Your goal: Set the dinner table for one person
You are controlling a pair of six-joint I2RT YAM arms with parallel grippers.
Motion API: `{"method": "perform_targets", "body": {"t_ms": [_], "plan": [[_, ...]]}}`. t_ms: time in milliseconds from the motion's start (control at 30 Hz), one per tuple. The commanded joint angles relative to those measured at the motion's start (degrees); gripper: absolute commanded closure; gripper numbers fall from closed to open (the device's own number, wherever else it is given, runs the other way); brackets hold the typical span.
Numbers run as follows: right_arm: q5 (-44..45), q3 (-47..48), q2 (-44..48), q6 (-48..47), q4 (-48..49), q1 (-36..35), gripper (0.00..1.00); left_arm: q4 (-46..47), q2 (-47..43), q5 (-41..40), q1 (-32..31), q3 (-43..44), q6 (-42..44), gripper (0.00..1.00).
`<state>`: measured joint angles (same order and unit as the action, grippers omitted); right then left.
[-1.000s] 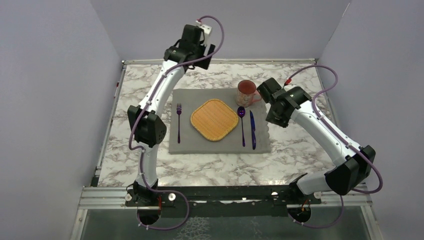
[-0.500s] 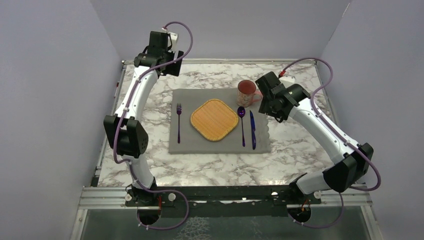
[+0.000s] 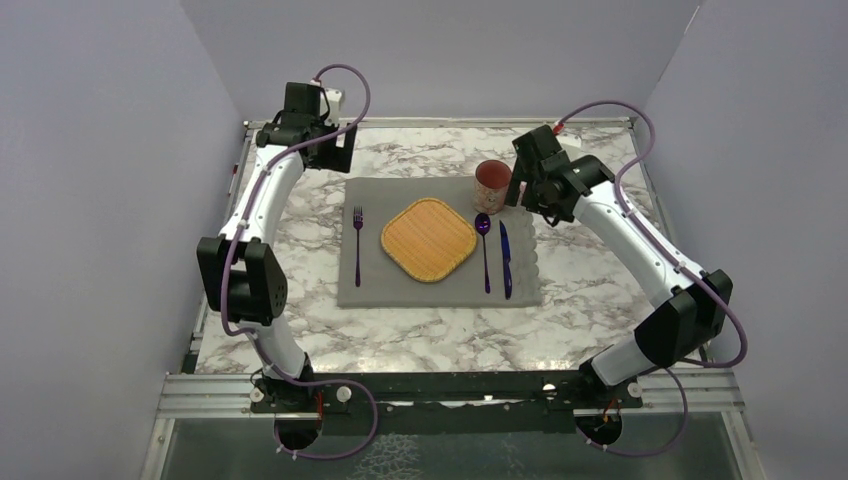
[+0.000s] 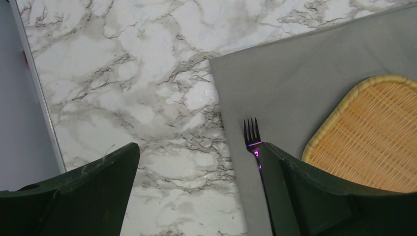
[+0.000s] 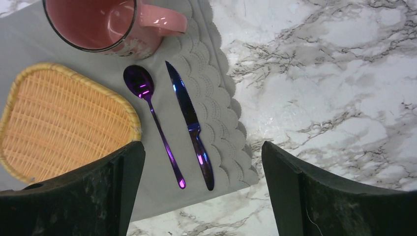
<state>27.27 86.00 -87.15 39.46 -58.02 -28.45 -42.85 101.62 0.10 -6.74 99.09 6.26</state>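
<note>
Marble surface [image 3: 600, 290] takes up pretty much the whole floor of the walled-in rig, running from the arm bases out to the back wall, with metal edging around it. Sitting in the middle of it is a grey placemat [image 3: 370, 285] with a scalloped right edge. On the mat, left to right: a purple fork [image 3: 357, 245] with its tines pointing away from the arms, a squarish woven tray [image 3: 429, 239] turned a bit diamond-wise, a purple spoon [image 3: 484, 245], and a bluish knife [image 3: 505, 260] just beside the spoon. None of them look to be touching each other. A pink mug [image 3: 492, 184] stands upright at the far right corner of the mat, just past the spoon bowl, with its handle pointing right. The left pincer [image 4: 200, 152] is spread wide with nothing in it, hanging over the far left corner of the mat where cloth meets bare marble; its own camera catches the fork tines near one finger. The right pincer [image 5: 202, 147] is also gaping wide and holding nothing, up above the mug's right side, with the spoon and knife showing down between its fingers.
</note>
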Motion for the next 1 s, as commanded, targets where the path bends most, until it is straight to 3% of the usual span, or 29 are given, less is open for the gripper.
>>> {"method": "perform_targets", "body": {"t_ms": [0,367,600,967], "plan": [[-2.47,4.0,-1.34,-3.93,2.95,0.15,0.06,1.54,-4.58,3.32,0.62,-0.45,-0.85,0.05],[-6.88,9.89,-2.83,-8.85,2.86,0.14,0.0,1.28,-7.29,0.71,1.47,-0.73,0.72,0.03],[-4.31,12.21,-6.06,-5.71,-3.61,0.14,0.0,1.55,-10.11,0.75,1.73,-5.36,-0.62,0.01],[-4.63,13.34,-6.37,-6.66,-1.7,0.14,0.0,1.88,-10.86,-1.32,1.92,-6.38,-0.94,0.01]]}}
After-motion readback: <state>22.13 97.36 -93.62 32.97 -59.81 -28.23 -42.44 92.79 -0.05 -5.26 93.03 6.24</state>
